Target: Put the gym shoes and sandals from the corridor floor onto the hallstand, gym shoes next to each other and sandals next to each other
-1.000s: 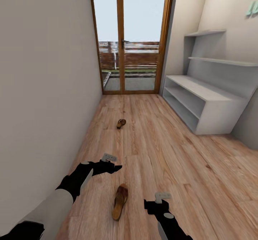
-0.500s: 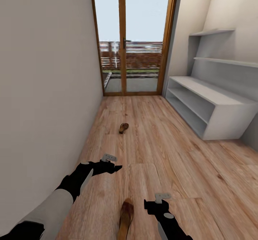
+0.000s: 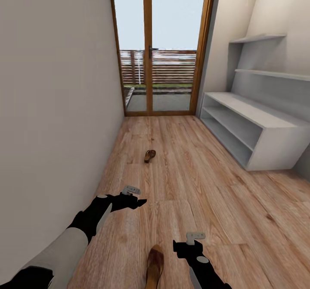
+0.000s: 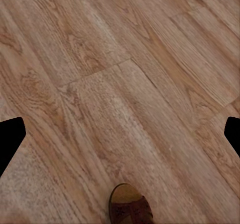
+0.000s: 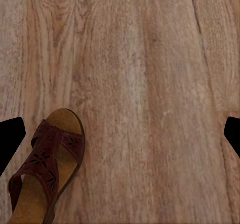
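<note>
Both grippers, left (image 3: 138,202) and right (image 3: 180,247), spread, empty, above the corridor floor (image 3: 193,181); near sandal (image 3: 154,266) between them, far sandal (image 3: 149,155) ahead.

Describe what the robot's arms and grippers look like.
The left arm has a light grey forearm shell and a black wrist section with a pale stripe. The left gripper and right gripper are black and angular, each topped by a small light grey block. No cables are visible.
</note>
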`<state>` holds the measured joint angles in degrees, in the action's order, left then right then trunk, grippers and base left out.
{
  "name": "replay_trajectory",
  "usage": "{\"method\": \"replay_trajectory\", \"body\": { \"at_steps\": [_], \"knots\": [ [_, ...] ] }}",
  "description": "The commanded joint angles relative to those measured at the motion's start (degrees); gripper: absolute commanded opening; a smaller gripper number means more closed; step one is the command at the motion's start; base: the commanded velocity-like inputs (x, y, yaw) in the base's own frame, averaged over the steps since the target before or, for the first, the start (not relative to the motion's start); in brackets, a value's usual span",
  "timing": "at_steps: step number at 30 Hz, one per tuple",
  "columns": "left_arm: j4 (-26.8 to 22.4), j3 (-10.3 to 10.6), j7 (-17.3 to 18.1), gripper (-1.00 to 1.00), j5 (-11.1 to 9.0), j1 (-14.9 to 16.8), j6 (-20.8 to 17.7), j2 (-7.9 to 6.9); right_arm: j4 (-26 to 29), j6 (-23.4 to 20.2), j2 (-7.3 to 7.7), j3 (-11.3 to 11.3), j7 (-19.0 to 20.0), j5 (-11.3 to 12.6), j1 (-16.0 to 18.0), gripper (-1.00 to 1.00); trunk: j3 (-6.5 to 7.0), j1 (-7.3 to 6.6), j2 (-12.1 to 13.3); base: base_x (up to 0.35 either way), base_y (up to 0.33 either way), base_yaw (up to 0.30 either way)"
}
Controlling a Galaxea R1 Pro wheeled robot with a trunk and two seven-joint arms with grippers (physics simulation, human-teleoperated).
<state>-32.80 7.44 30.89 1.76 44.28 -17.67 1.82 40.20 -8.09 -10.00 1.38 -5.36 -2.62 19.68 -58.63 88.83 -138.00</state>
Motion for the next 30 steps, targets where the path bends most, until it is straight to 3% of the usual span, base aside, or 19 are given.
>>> {"method": "replay_trajectory", "body": {
  "at_steps": [1, 10, 30],
  "knots": [
    [-0.1, -0.1, 0.2, 1.0, 0.2, 0.0, -0.3, -0.01, 0.1, -0.4, 0.0, 0.1, -0.3, -0.3, 0.0, 1.0, -0.05, -0.01, 0.0, 0.007, 0.004, 0.0],
    [-0.1, 0.0, 0.2, 1.0, 0.2, 0.0, -0.3, -0.02, 0.2, -0.4, 0.0, 0.1, -0.3, -0.2, 0.0, 1.0, -0.07, -0.01, 0.0, 0.003, 0.002, 0.03],
    [0.0, -0.1, 0.3, 1.0, 0.2, 0.0, -0.3, 0.03, 0.1, -0.3, 0.0, 0.1, -0.3, -0.2, 0.0, 1.0, -0.45, -0.01, 0.0, 0.012, 0.0, 0.251]
  ]
}}
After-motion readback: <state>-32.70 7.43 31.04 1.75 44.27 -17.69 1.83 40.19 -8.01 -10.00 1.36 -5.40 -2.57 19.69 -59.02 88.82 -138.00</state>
